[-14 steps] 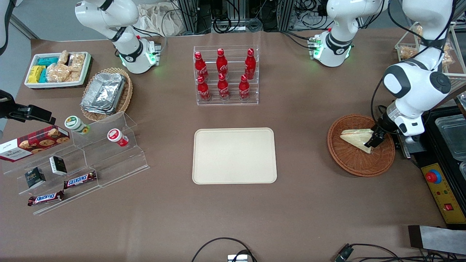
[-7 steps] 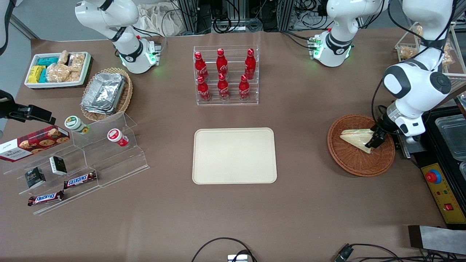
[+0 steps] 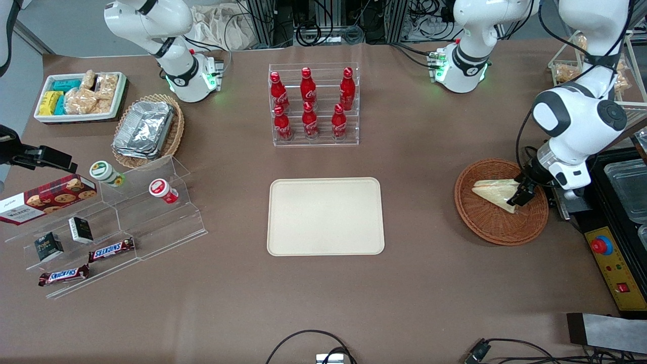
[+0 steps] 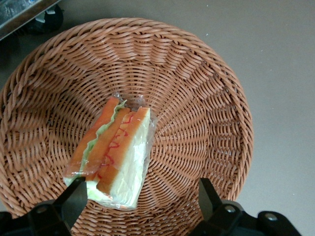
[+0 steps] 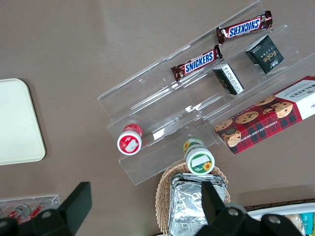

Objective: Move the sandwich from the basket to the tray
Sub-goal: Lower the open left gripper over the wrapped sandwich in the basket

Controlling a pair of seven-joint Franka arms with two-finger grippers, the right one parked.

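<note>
Brown tabletop — tray (image 3: 325, 216) bare at the middle, basket (image 3: 486, 225) toward the working arm's end
Wrapped sandwich (image 4: 112, 158) lies in the basket, cut edge showing orange and green; gripper (image 4: 140, 196) hangs just over it, fingers (image 4: 75, 198) spread wide either side — gripping nothing

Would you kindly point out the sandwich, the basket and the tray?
sandwich (image 4: 115, 152): left wrist view, its orange cut edge.
basket (image 3: 493, 233): front view, its woven rim.
tray (image 3: 326, 216): front view, its bare middle.

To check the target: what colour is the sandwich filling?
Orange and green on the sandwich, clearest in left wrist view.
</note>
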